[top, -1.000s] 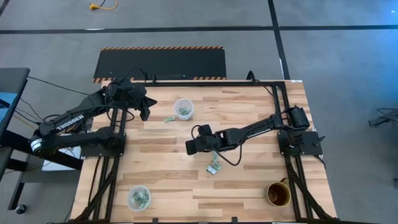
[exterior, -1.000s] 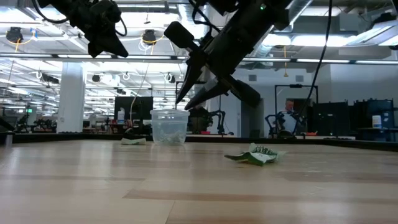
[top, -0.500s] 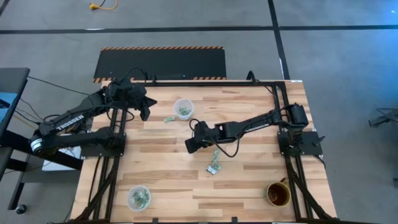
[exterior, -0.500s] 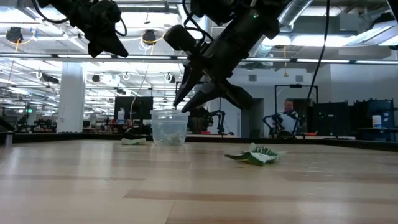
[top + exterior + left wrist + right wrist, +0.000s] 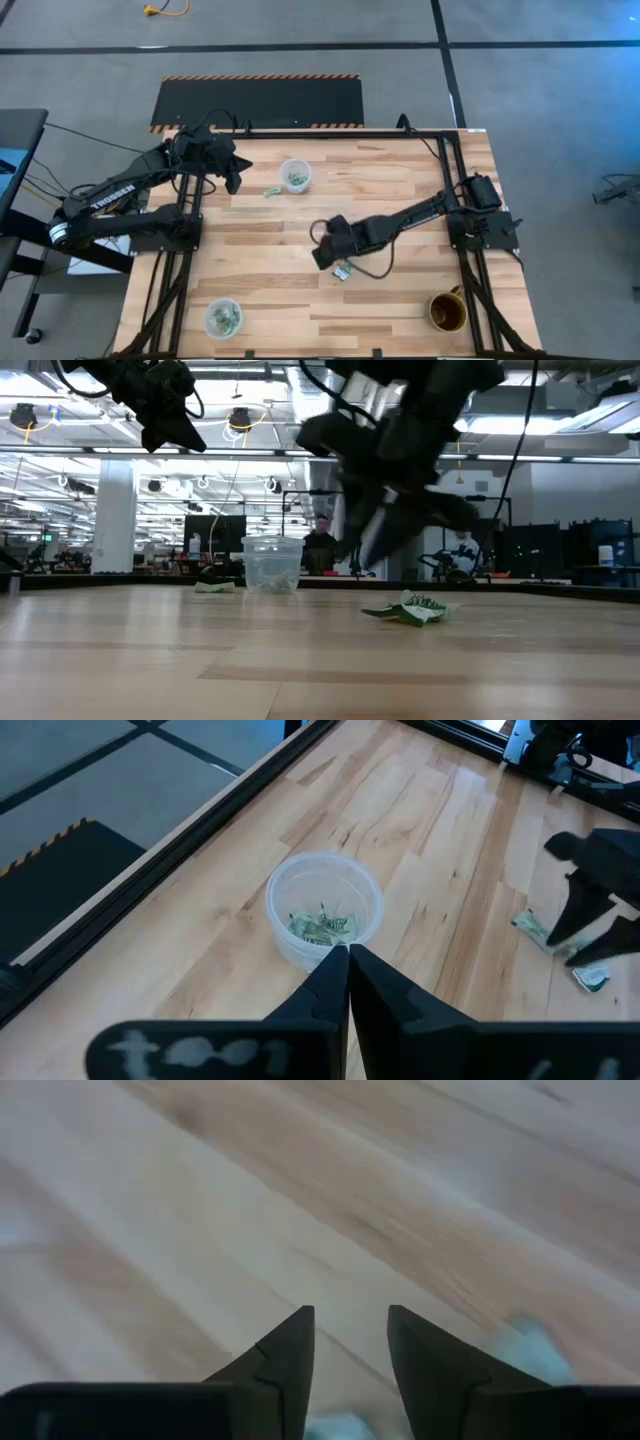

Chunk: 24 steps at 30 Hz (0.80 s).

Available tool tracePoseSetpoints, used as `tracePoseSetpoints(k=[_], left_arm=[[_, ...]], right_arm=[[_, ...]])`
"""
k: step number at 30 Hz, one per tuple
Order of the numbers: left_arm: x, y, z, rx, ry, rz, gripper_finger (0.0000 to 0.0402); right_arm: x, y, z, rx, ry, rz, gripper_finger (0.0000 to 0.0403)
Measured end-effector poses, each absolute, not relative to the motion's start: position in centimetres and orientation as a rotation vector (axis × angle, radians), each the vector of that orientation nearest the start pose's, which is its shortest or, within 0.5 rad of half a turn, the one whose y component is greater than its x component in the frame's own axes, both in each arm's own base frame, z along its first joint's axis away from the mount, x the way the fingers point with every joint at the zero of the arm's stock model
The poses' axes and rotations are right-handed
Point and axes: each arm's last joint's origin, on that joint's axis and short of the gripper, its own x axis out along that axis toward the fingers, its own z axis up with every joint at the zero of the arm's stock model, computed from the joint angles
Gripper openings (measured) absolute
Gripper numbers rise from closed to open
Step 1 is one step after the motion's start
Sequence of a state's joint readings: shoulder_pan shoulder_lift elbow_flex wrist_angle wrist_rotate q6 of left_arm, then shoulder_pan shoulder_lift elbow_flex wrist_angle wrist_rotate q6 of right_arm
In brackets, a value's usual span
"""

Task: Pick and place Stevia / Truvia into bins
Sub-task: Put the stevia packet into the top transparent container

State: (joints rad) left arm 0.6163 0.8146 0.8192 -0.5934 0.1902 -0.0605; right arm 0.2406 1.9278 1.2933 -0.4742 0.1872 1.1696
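A wooden table [image 5: 400, 310] fills the middle of the room, with two dark robot arms reaching over it. The left arm waits near the far left edge, its pincer [image 5: 232, 177] raised above the wood with fingers pressed together on nothing. The right arm stretches in from the right edge toward the table's middle, its pincer [image 5: 322, 258] parted and holding nothing, low over the bare wood.

One clear cup [image 5: 295, 175] stands near the far edge with a few Stevia packets inside. A second clear cup [image 5: 223, 318] sits by the near left corner, also holding packets. A brown mug [image 5: 447, 312] stands near the near right corner.

A few loose Stevia packets [image 5: 343, 271] lie just beside the right pincer. One more packet [image 5: 271, 191] lies next to the far cup.
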Motion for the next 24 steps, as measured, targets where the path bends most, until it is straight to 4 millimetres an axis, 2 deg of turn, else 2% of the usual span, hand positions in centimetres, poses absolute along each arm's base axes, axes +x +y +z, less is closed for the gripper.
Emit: tracePoseSetpoints(k=[8, 15, 24], left_arm=[[13.7, 9.0, 30.3, -0.291, 0.534, 0.430, 0.0000], [13.7, 9.0, 30.3, -0.291, 0.533, 0.431, 0.0000], [13.7, 9.0, 30.3, -0.291, 0.533, 0.431, 0.0000]], right_arm=[[35.6, 11.1, 16.2, 0.793, 0.966, -0.781, 0.0124], [34.6, 10.8, 15.5, 0.847, 0.999, -0.884, 0.0135], [34.9, 11.0, 14.9, 0.931, 0.997, -0.905, 0.0183]])
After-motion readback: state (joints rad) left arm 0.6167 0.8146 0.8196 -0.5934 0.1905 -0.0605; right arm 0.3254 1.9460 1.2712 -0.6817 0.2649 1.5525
